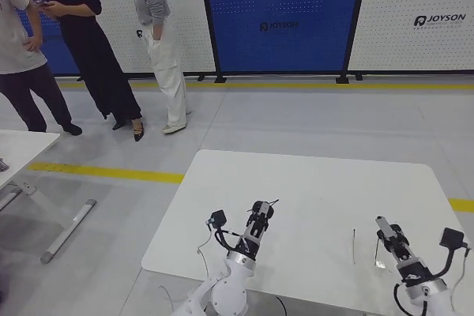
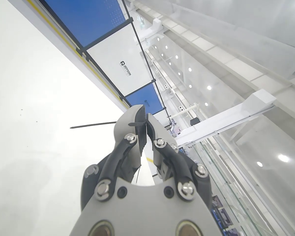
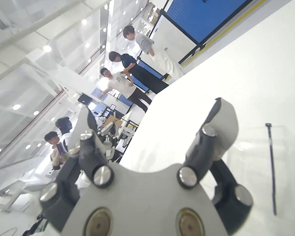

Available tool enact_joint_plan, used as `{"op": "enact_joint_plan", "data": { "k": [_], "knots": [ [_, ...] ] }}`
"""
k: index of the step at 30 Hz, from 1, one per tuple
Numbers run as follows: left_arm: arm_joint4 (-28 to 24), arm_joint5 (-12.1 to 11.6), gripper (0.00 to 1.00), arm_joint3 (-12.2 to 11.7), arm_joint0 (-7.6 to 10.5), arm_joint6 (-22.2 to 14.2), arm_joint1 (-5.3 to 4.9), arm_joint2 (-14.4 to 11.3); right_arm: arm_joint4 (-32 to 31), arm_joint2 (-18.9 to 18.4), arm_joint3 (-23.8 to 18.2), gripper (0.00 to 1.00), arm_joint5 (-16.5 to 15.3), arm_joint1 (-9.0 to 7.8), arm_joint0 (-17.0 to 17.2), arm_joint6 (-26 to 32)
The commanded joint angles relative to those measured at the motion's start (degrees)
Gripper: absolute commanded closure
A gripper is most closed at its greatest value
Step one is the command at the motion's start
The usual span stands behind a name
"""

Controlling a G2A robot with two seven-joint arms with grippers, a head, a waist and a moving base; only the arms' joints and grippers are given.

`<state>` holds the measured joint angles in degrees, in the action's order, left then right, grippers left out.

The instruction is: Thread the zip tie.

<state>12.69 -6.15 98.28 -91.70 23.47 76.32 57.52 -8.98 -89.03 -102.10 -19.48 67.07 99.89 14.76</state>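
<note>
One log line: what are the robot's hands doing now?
left gripper: shut on held zip tie | right gripper: open, empty | second zip tie: flat on table beside right gripper

- The table (image 1: 316,197) has a smooth white top with a matt finish and only a faint sheen.
- The held zip tie (image 2: 93,125), in the left gripper (image 2: 145,115), looks like thin black plastic, dull rather than glossy.
- The loose zip tie (image 3: 271,168) on the table is the same matt black plastic.
- The left gripper's fingers (image 2: 124,126) are pale grey shells with a smooth satin finish.
- Its pads (image 2: 140,128) are black, ribbed and rubber-like.
- The links (image 2: 173,157) are matt black, and the bolt heads (image 2: 188,189) are bright polished metal.
- The right gripper (image 3: 151,108) has the same smooth grey shells and shiny metal bolts.
</note>
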Motion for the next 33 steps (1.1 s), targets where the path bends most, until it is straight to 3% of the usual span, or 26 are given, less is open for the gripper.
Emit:
{"op": "enact_joint_plan", "data": {
  "k": [1, 6, 10, 33],
  "knots": [
    [1.15, 0.68, 1.0, -0.43, 0.32, 1.01, 0.05, 0.15, 0.3, 0.07, 0.08, 0.0, 0.49, 0.05, -0.14, -0.37],
    [3.88, 3.17, 1.0, -2.54, 1.7, 6.65, 0.93, -1.74, 7.55, -2.87, 1.1, 0.0, 0.48, 0.17, -0.43, -2.41],
    [5.85, 4.93, 1.0, -5.13, 3.09, 13.91, 2.01, -3.7, 13.04, -6.13, 2.84, 0.0, 0.38, 0.07, -0.75, -1.98],
    [5.85, 4.93, 1.0, -5.13, 3.09, 13.91, 2.01, -3.7, 13.5, -6.47, 3.28, 0.0, 0.92, 0.03, -1.06, -1.23]
  ]
}}
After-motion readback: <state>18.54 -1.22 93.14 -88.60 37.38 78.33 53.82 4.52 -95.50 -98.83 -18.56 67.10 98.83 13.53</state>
